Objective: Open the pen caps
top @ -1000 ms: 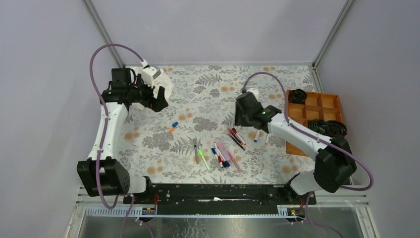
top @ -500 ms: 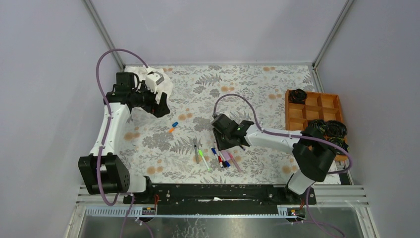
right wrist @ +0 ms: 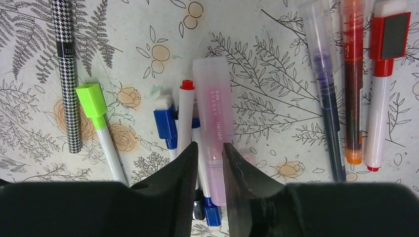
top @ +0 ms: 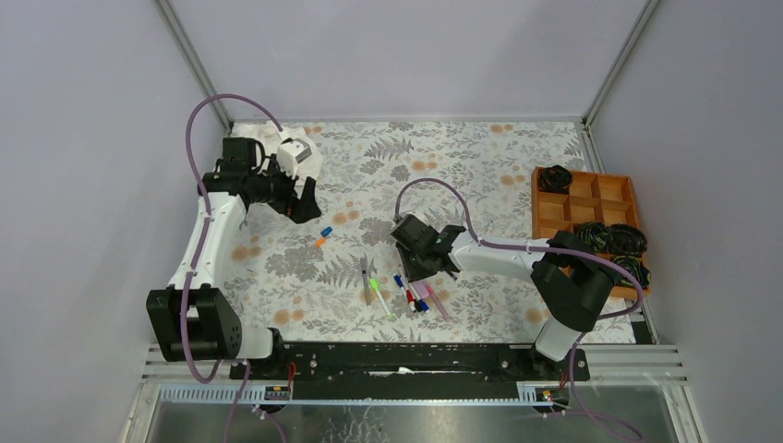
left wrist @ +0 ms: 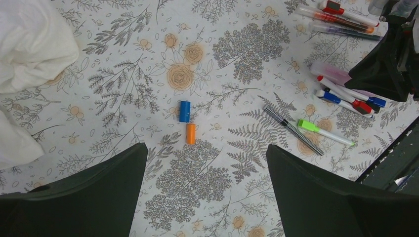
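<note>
Now, R hand (right wrist: 210,149) sits low over the counter (right wrist: 276,59), fingers narrowly apart astride the pink highlighter (right wrist: 213,106); can't tell if they pinch it. L hand (left wrist: 206,148) gapes wide, empty, w/ 2 loose caps just ahead btw its fingers: blue cap (left wrist: 184,111), orange cap (left wrist: 190,133).

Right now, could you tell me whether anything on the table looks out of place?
A blue cap and an orange cap lie close together by themselves, loose and apart from the pens; nothing looks spilled or damaged.
</note>
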`<control>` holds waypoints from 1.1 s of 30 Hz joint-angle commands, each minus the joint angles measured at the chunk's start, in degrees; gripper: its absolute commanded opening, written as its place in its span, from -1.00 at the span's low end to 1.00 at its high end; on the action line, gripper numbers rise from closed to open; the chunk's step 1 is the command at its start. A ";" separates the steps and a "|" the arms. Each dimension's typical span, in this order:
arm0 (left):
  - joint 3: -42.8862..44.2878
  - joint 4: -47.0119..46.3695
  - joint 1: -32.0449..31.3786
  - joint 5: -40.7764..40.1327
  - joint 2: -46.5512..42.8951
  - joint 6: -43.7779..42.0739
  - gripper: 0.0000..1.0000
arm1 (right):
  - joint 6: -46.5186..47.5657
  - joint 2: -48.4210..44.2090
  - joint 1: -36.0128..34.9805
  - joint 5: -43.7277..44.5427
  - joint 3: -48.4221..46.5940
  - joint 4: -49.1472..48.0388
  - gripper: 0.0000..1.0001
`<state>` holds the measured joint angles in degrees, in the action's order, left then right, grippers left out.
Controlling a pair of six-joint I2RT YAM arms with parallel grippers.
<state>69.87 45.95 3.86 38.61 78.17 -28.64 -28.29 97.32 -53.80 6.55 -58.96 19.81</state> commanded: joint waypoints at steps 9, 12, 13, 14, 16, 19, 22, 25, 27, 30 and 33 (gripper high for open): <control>-0.03 1.68 -0.96 2.39 -0.29 -0.89 0.97 | 3.53 5.18 -0.09 4.61 -3.13 0.84 -0.25; -0.02 1.68 -0.98 2.50 -0.23 -0.99 0.97 | 4.09 5.71 0.52 4.76 -4.25 1.08 -0.25; 0.00 1.68 -0.97 2.64 -0.13 -0.98 0.97 | 4.19 5.75 0.72 4.70 -4.43 1.10 -0.25; 0.09 1.68 -1.01 2.76 -0.07 -0.93 0.97 | 4.29 5.77 0.94 4.51 -4.49 0.91 -0.26; 0.12 1.68 -1.13 2.94 0.04 -0.84 0.97 | 4.40 5.80 1.36 4.08 -4.62 0.72 -0.28; -0.19 1.68 -1.26 3.37 0.04 -1.01 0.97 | 4.62 6.05 1.55 3.47 -5.04 0.55 -0.44; -0.78 1.73 -1.61 3.40 -0.03 -1.42 0.97 | 4.73 5.14 1.59 1.95 -5.94 0.56 -0.70; -1.44 3.57 -2.21 4.39 -0.04 -4.05 0.97 | 4.89 2.34 2.03 -0.70 -7.68 0.47 -0.85; -2.01 5.30 -2.80 5.57 -0.24 -6.40 0.97 | 5.35 -0.15 2.63 -4.45 -8.32 -0.22 -0.91; -3.25 6.94 -3.52 7.61 -1.07 -8.60 0.97 | 5.64 -4.06 4.50 -12.67 -8.09 -2.84 -0.99; -4.09 7.31 -6.17 9.08 -2.44 -9.51 0.97 | 5.82 -6.57 6.62 -21.94 -8.27 -4.85 -1.00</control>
<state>67.16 50.43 0.10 43.77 78.04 -34.52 -23.55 96.42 -49.82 -2.37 -64.45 18.87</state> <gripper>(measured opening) 0.986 0.218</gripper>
